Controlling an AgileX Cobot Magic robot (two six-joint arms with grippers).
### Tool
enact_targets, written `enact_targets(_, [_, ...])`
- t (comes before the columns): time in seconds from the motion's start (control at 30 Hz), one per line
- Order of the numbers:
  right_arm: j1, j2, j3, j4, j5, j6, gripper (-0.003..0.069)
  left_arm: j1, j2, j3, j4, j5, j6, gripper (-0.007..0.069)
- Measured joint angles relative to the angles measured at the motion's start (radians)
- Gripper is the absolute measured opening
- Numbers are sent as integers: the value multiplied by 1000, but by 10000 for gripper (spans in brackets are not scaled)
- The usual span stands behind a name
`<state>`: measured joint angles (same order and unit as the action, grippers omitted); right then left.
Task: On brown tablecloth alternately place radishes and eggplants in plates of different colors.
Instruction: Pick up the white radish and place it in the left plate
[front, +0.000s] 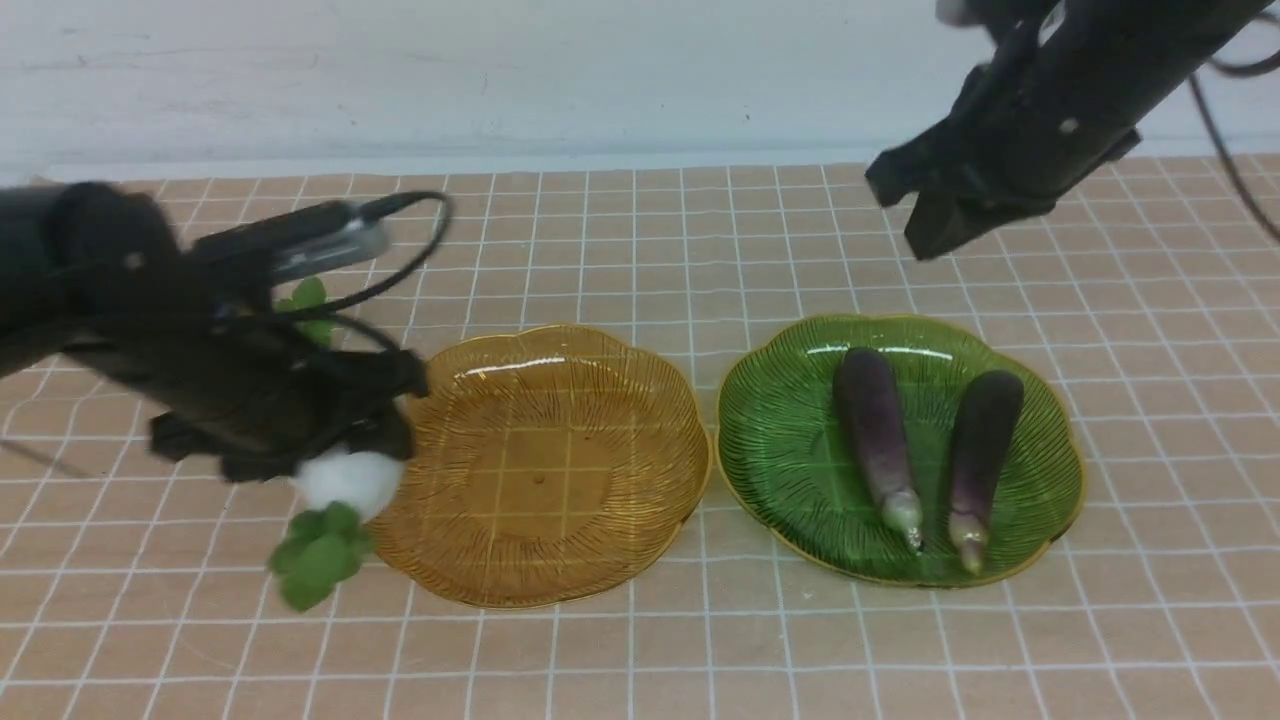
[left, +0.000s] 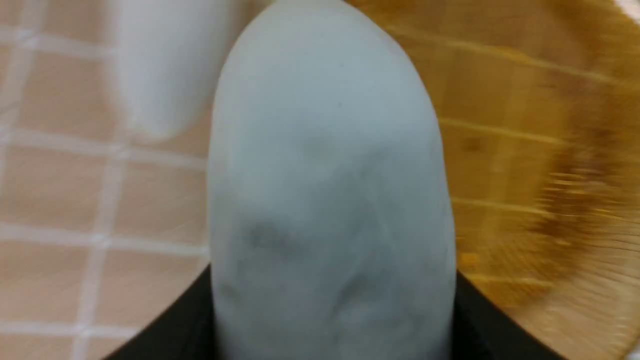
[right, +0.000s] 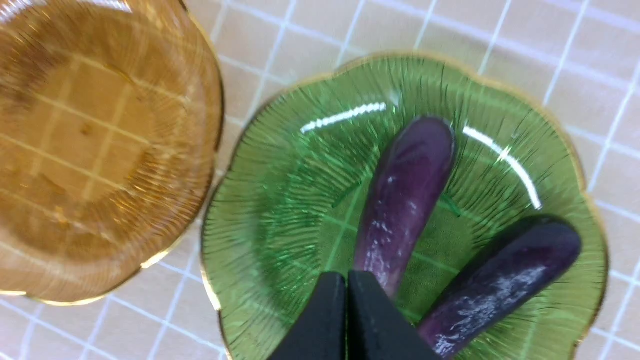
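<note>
The left gripper (front: 375, 430) sits low over the brown tablecloth (front: 620, 640), a tan cloth with a white grid. Its fingers flank a white radish (front: 350, 482) just beside the amber plate (front: 545, 470)'s left rim. They are squeezing it. The radish's leaves (front: 318, 555) point toward the camera. The second radish (left: 165, 65) lies close by, mostly hidden behind the left arm (front: 90, 270). To the right, the green plate (front: 780, 450) holds the left eggplant (front: 875, 430) and the right eggplant (front: 980, 440) side by side, stems forward. A pale wall (front: 500, 70) bounds the cloth's far edge. The right gripper (front: 925, 235), pressed closed, hangs above the cloth behind the green plate, its arm slanting down from the upper right.
</note>
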<state>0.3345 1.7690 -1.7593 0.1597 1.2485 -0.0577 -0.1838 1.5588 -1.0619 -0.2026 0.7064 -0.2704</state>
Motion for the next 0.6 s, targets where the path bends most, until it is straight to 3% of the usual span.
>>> enact_targets(0.17, [0, -86, 0, 0, 3, 7, -5, -84, 111, -115, -8, 2, 39, 407])
enact_targets(0.33, [0, -181, 0, 0, 8, 15, -5, -128, 269, -247, -13, 8, 105, 475])
enact_targets(0.47, [0, -203, 0, -13, 14, 15, -5, -126, 338, -386, -21, 64, 123, 639])
enact_targets(0.6, [0, -190, 0, -16, 14, 15, -5, -89, 338, -503, 17, 152, 123, 679])
